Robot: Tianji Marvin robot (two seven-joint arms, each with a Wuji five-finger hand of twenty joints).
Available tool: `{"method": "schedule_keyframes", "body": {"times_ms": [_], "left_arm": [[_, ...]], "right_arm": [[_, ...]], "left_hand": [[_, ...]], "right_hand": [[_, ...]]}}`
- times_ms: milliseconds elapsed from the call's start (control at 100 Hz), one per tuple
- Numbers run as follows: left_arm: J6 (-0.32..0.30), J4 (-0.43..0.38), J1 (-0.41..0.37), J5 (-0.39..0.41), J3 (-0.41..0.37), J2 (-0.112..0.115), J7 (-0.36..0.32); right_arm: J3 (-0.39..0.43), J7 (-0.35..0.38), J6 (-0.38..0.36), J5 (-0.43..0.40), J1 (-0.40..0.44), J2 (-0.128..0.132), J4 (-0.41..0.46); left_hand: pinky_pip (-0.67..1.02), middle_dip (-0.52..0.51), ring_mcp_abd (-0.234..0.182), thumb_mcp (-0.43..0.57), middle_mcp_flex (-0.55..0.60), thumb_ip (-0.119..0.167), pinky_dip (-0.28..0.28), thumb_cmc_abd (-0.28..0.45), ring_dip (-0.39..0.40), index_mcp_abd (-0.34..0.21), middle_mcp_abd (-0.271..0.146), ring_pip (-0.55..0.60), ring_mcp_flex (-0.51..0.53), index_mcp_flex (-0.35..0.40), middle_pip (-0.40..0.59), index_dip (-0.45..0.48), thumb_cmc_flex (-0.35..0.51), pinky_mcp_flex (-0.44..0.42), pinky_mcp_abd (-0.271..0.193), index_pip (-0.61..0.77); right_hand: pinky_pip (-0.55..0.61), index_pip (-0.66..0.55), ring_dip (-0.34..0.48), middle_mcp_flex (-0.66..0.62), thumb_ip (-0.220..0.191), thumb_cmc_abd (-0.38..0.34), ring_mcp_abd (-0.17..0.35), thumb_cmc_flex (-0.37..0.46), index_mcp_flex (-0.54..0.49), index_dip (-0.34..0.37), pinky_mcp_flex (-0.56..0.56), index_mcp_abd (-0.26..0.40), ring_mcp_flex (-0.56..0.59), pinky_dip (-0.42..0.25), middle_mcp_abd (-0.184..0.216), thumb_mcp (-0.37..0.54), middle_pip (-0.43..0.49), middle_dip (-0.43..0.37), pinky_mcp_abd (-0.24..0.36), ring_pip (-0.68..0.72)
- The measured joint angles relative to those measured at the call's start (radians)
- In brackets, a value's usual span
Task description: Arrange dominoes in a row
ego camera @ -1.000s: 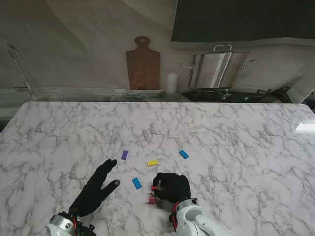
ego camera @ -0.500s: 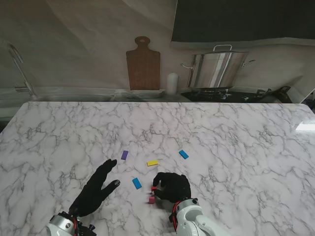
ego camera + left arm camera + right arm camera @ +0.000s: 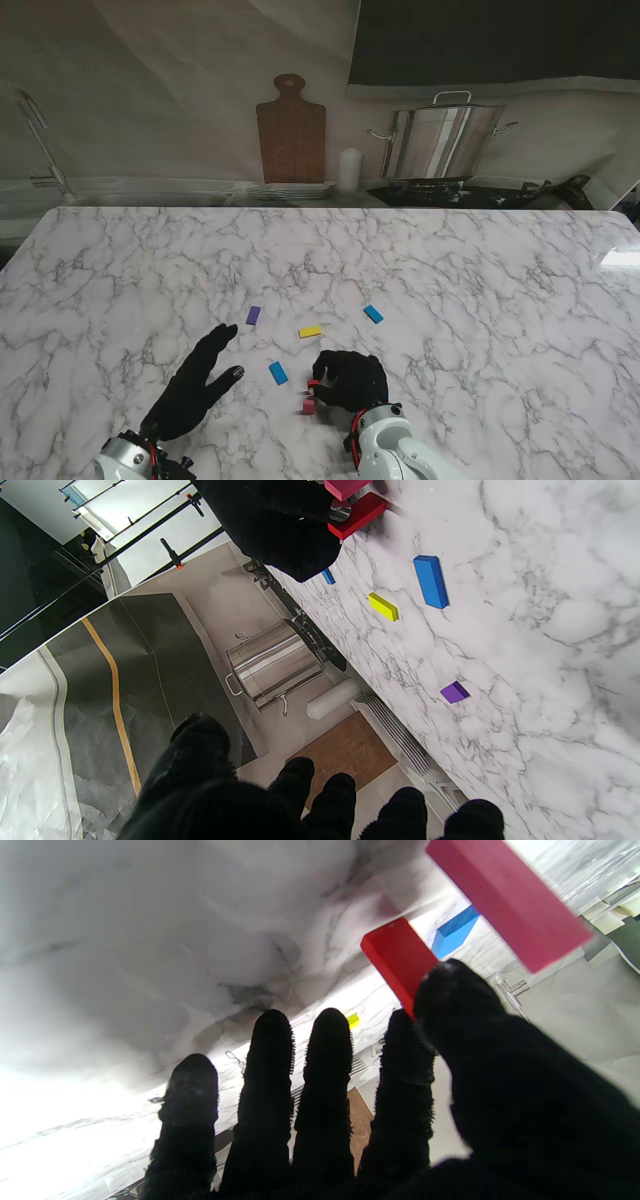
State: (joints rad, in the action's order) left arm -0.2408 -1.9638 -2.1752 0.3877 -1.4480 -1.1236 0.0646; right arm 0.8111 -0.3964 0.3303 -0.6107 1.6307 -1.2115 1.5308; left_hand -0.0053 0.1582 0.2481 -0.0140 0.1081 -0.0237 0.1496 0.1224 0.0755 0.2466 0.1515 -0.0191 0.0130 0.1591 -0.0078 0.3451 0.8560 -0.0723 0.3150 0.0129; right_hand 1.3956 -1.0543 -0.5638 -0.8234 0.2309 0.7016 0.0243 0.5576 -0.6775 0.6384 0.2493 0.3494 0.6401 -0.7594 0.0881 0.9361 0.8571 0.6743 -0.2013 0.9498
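A: Stand view: the robot's right hand curls over a red domino, thumb and forefinger pinching it, beside a pink domino standing close by, nearer the robot.

B: And the row?

A: Barely begun, by the look of it. Those two sit close together; a blue domino, a yellow domino, a purple domino and a second blue domino lie scattered farther off across the marble table.

B: The left hand?

A: Spread flat, fingers apart, holding nothing.
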Motion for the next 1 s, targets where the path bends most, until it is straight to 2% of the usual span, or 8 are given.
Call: {"method": "schedule_keyframes", "body": {"times_ms": [370, 500, 520, 790, 870, 1000], "left_arm": [[0.000, 0.000, 0.000, 0.000, 0.000, 0.000, 0.000], [0.000, 0.000, 0.000, 0.000, 0.000, 0.000, 0.000], [0.000, 0.000, 0.000, 0.000, 0.000, 0.000, 0.000], [0.000, 0.000, 0.000, 0.000, 0.000, 0.000, 0.000], [0.000, 0.000, 0.000, 0.000, 0.000, 0.000, 0.000], [0.000, 0.000, 0.000, 0.000, 0.000, 0.000, 0.000]], "right_arm": [[0.000, 0.002, -0.001, -0.001, 0.001, 0.000, 0.001], [0.002, 0.004, 0.000, -0.002, 0.004, 0.001, 0.005], [0.002, 0.004, 0.000, -0.002, 0.005, 0.001, 0.005], [0.003, 0.006, 0.000, -0.002, 0.009, 0.002, 0.010], [0.003, 0.006, 0.000, -0.003, 0.009, 0.002, 0.011], [0.004, 0.006, 0.000, -0.004, 0.010, 0.002, 0.011]], "left_hand": [[0.000, 0.000, 0.000, 0.000, 0.000, 0.000, 0.000, 0.000, 0.000, 0.000, 0.000, 0.000, 0.000, 0.000, 0.000, 0.000, 0.000, 0.000, 0.000, 0.000], [0.000, 0.000, 0.000, 0.000, 0.000, 0.000, 0.000, 0.000, 0.000, 0.000, 0.000, 0.000, 0.000, 0.000, 0.000, 0.000, 0.000, 0.000, 0.000, 0.000], [0.000, 0.000, 0.000, 0.000, 0.000, 0.000, 0.000, 0.000, 0.000, 0.000, 0.000, 0.000, 0.000, 0.000, 0.000, 0.000, 0.000, 0.000, 0.000, 0.000], [0.000, 0.000, 0.000, 0.000, 0.000, 0.000, 0.001, 0.000, 0.000, 0.000, 0.000, 0.000, 0.000, 0.000, 0.000, 0.000, 0.000, 0.000, 0.000, 0.000], [0.000, 0.000, 0.000, 0.000, 0.000, 0.000, 0.001, 0.000, 0.000, 0.000, 0.000, 0.000, 0.000, 0.000, 0.000, 0.000, 0.000, 0.000, 0.000, 0.000], [0.000, 0.000, 0.000, 0.000, 0.000, 0.000, 0.001, 0.000, 0.000, 0.000, 0.000, 0.000, 0.000, 0.000, 0.000, 0.000, 0.000, 0.000, 0.000, 0.000]], "right_hand": [[0.000, 0.013, 0.000, 0.000, 0.000, 0.000, 0.000, 0.000, 0.001, 0.009, 0.000, 0.000, 0.000, 0.000, 0.000, 0.000, 0.000, 0.000, 0.000, 0.000], [0.000, 0.055, 0.000, 0.000, 0.000, 0.000, 0.000, 0.000, 0.002, -0.039, -0.001, 0.000, 0.000, 0.000, 0.000, 0.000, 0.000, 0.000, 0.000, -0.002], [0.000, 0.062, 0.000, 0.000, 0.000, 0.000, 0.000, -0.022, 0.002, -0.047, -0.002, 0.000, 0.000, 0.000, 0.000, -0.001, 0.000, 0.000, 0.000, -0.003], [0.000, 0.090, 0.007, 0.013, 0.000, 0.000, -0.003, -0.024, 0.021, -0.073, -0.004, -0.001, 0.000, 0.000, 0.000, -0.002, 0.001, 0.000, 0.000, -0.005], [0.000, 0.102, 0.008, 0.026, 0.000, 0.000, -0.006, -0.048, 0.018, -0.076, -0.004, -0.003, 0.000, 0.000, 0.000, -0.001, 0.001, 0.000, 0.000, -0.006], [0.000, 0.154, 0.010, 0.026, 0.000, 0.000, -0.008, -0.048, 0.040, -0.098, -0.004, -0.017, -0.011, 0.000, 0.000, -0.001, 0.001, 0.000, 0.000, -0.006]]}}
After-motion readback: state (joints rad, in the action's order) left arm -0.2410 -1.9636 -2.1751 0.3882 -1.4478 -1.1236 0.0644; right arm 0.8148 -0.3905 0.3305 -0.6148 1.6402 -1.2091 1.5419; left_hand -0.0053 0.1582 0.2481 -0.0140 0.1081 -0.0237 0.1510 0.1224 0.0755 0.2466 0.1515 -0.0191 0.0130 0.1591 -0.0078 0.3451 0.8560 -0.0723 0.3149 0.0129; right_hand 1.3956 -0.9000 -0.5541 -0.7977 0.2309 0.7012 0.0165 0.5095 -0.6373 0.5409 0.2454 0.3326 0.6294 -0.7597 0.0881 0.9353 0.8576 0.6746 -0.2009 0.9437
